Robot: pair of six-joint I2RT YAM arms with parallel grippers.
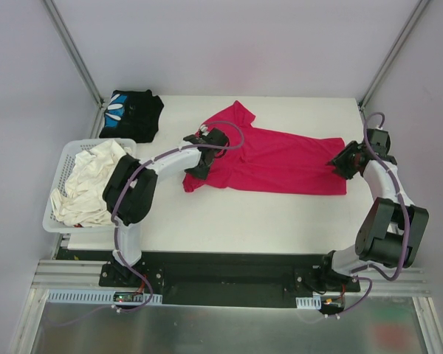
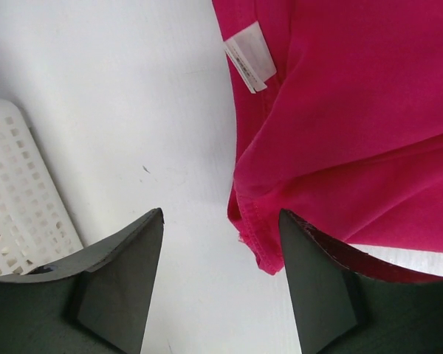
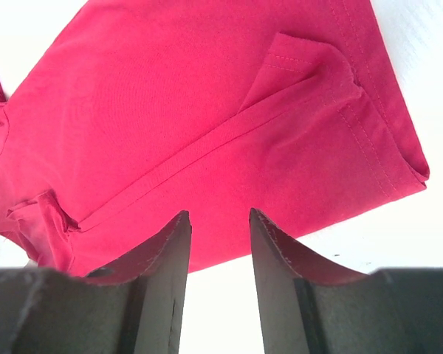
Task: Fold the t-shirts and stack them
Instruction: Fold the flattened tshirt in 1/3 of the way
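A magenta-red t-shirt (image 1: 280, 158) lies spread across the middle of the white table, with its near side folded in. My left gripper (image 1: 197, 169) hovers over its left end. In the left wrist view that gripper (image 2: 221, 212) is open, and the shirt's hem corner (image 2: 260, 236) lies on the table just inside the right finger, ungripped. My right gripper (image 1: 340, 164) is at the shirt's right end. Its jaws (image 3: 218, 212) are open over the near edge of the cloth (image 3: 170, 96) and hold nothing. A black t-shirt with a blue-and-white print (image 1: 131, 114) lies folded at the back left.
A white lattice basket (image 1: 63, 158) with pale cloth in it stands at the left table edge; its wall (image 2: 22, 192) is near my left fingers. A white label (image 2: 249, 56) shows on the red shirt. Metal frame posts rise at the back corners.
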